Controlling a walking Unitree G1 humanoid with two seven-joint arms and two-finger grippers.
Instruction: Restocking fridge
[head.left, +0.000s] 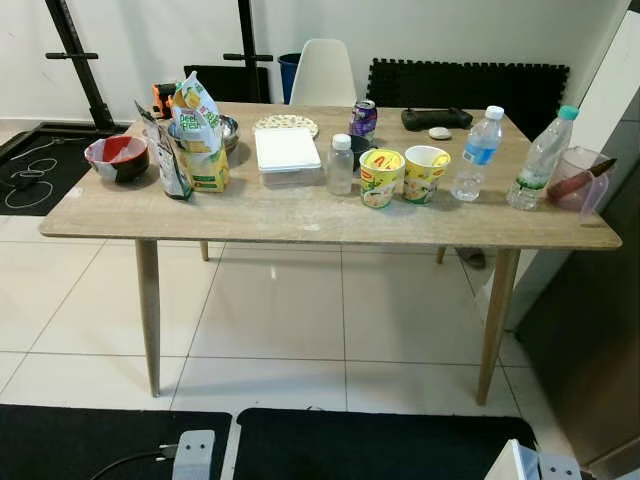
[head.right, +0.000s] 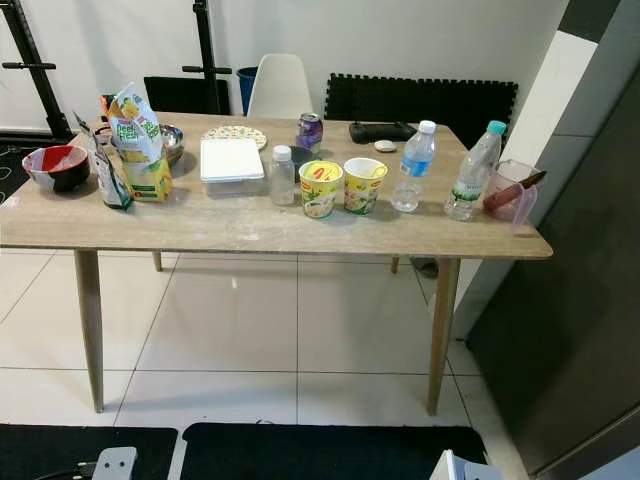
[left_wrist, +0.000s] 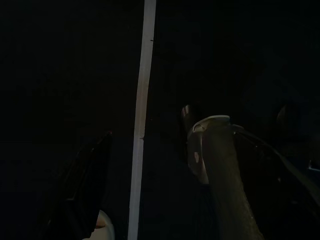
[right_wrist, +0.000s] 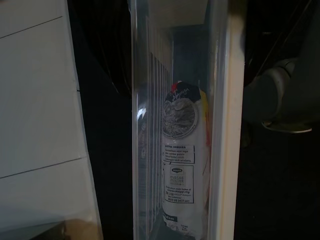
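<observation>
Both grippers' fingers stand apart. Between the right one's fingers, a white labelled packet lies in a clear plastic bin. Farther off, the wooden table (head.left: 300, 215) holds two noodle cups (head.left: 381, 177) and water bottles (head.left: 477, 153).
</observation>
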